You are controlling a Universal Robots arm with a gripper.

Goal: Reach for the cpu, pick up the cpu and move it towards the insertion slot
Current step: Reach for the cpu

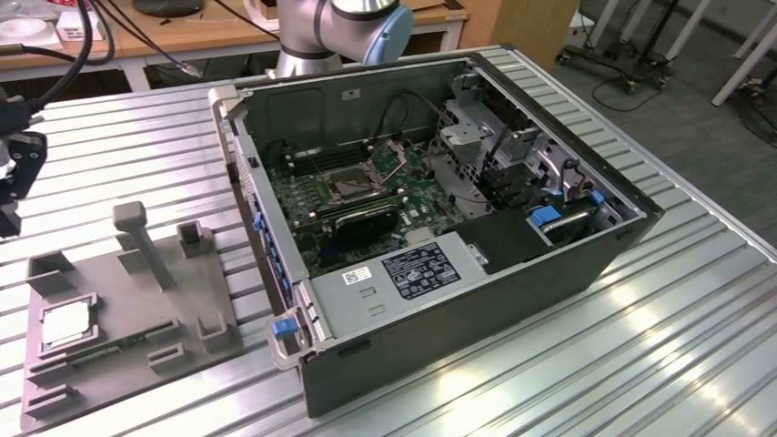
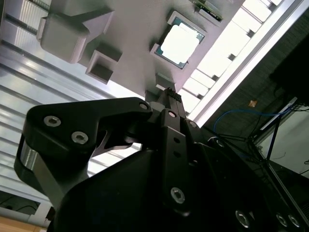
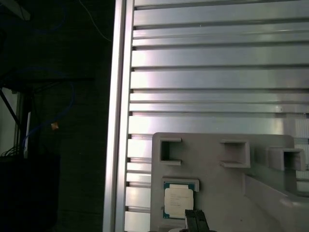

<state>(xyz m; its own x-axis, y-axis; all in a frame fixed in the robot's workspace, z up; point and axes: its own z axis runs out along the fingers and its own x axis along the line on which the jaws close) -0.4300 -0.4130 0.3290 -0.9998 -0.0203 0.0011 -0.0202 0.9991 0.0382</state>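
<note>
The cpu (image 1: 67,324) is a small silvery square chip lying flat in a recess of the grey fixture plate (image 1: 146,300), at the exterior view's left. It appears in both wrist views, cpu (image 2: 179,42) and cpu (image 3: 176,200). My gripper (image 1: 10,214) hangs at the exterior view's left edge, above the table and apart from the chip. In the first wrist view the gripper (image 3: 195,221) tips sit together, empty, close by a corner of the chip. The gripper (image 2: 169,93) is shut. The insertion slot (image 1: 353,186) is a silver-framed socket on the green board inside the open computer case (image 1: 486,300).
The fixture plate carries upright grey posts (image 1: 140,241) and blocks, and a narrow green circuit strip (image 1: 112,346) beside the chip. The ribbed metal table (image 1: 680,346) ends in an edge (image 3: 120,121) near the plate. The arm's base (image 1: 327,36) stands behind the case.
</note>
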